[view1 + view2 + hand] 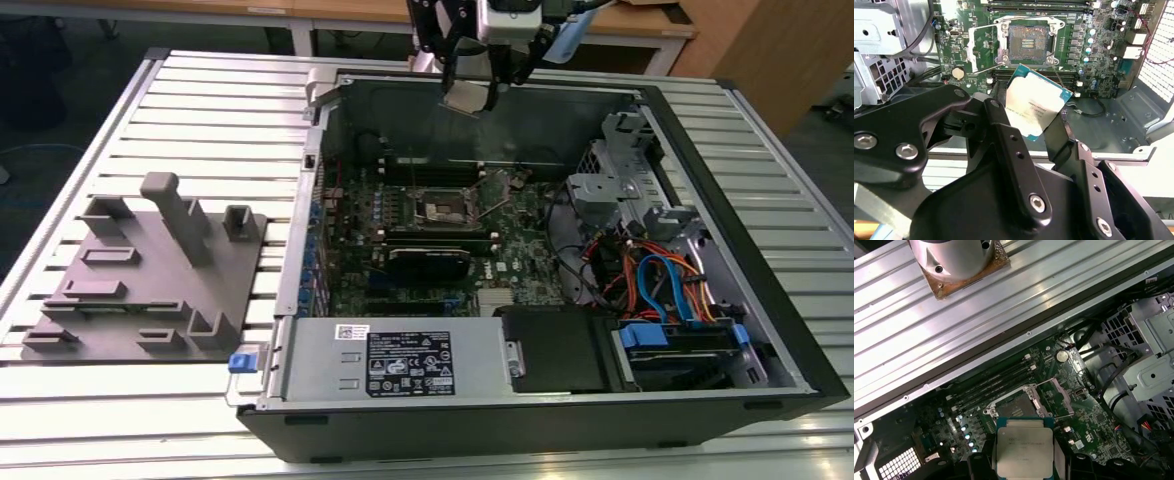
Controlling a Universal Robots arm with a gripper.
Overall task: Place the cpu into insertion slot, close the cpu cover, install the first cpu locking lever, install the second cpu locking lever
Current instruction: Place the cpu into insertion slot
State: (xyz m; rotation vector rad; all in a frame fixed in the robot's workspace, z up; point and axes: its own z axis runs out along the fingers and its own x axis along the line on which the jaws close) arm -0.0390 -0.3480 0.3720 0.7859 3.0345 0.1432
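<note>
You see the cpu [1036, 102], a flat square chip with a dull silver top and a green edge, tilted and raised well above the insertion slot [1025, 40]. The slot lies uncovered, dark-centred with a silvery rim. The cpu cover [970, 45], a thin silvery frame, is swung open just beside the slot.
</note>
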